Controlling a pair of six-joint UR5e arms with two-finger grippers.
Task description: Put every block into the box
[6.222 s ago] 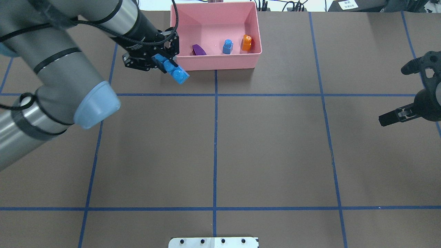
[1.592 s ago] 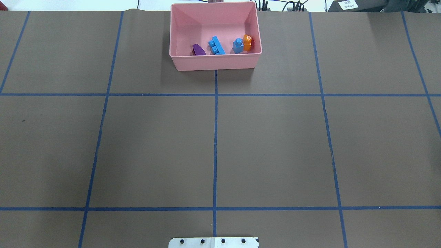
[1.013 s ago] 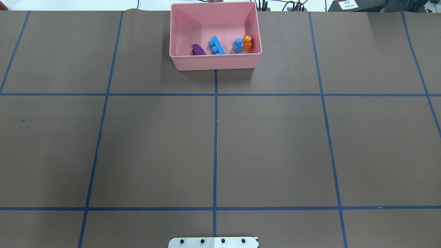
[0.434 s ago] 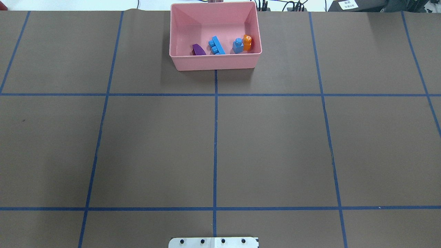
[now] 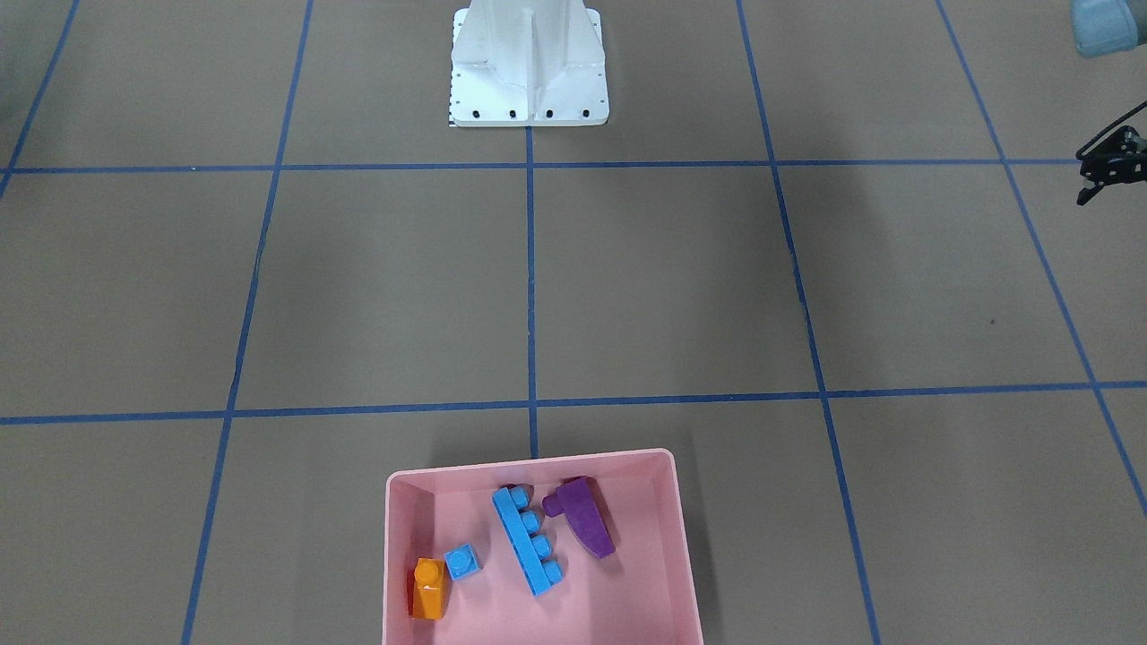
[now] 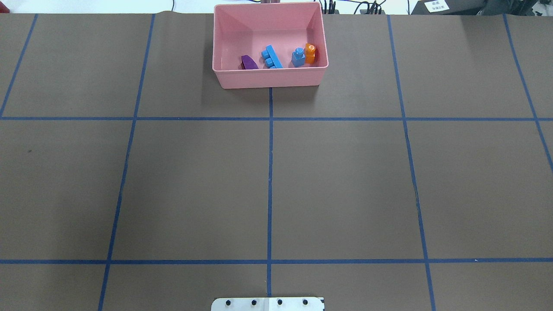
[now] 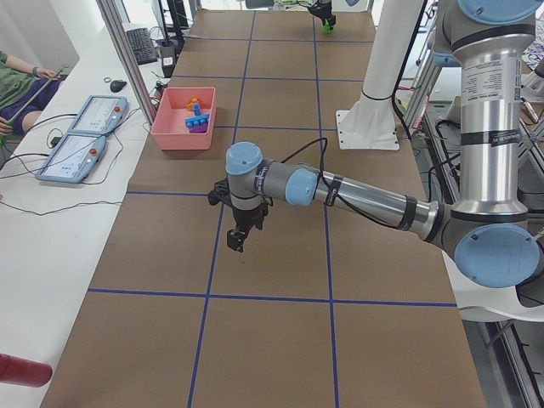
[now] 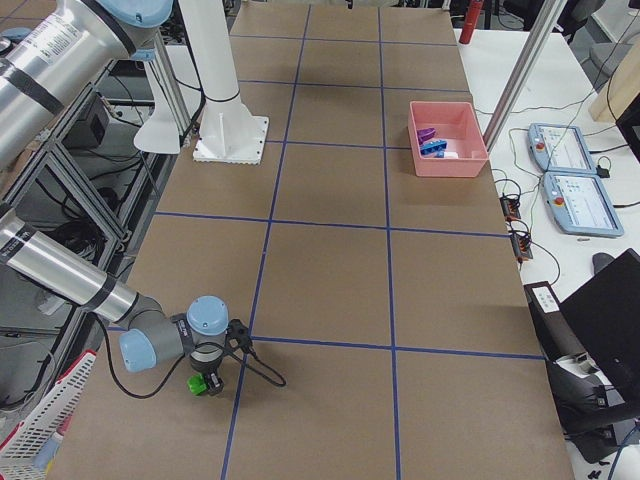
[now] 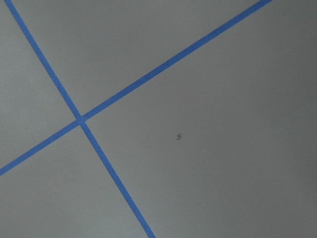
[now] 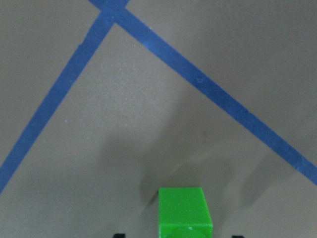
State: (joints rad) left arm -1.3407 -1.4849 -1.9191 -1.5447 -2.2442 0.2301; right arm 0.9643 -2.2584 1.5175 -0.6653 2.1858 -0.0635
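Note:
The pink box point(image 5: 394, 537) stands at the table's far middle and also shows in the overhead view point(image 6: 270, 78). Inside lie the orange block point(image 5: 429, 587), small blue cube point(image 5: 461, 563), long blue block point(image 5: 529, 540) and purple wedge point(image 5: 582, 517). The green block point(image 10: 184, 210) sits on the table far out on my right, under my right gripper point(image 8: 205, 380), whose jaws stand wider than it on both sides. My left gripper point(image 5: 1109, 168) hangs empty above bare table on my left; it is open.
The white robot base point(image 5: 529, 72) stands at the near middle edge. Operator consoles point(image 7: 85, 136) and cables lie on the white bench beyond the box. Both arms are outside the overhead view.
The long blue block, held by my left gripper beside the box 6 s ago, now lies in the box. The small blue cube sits against the orange block. Both arms left the overhead view.

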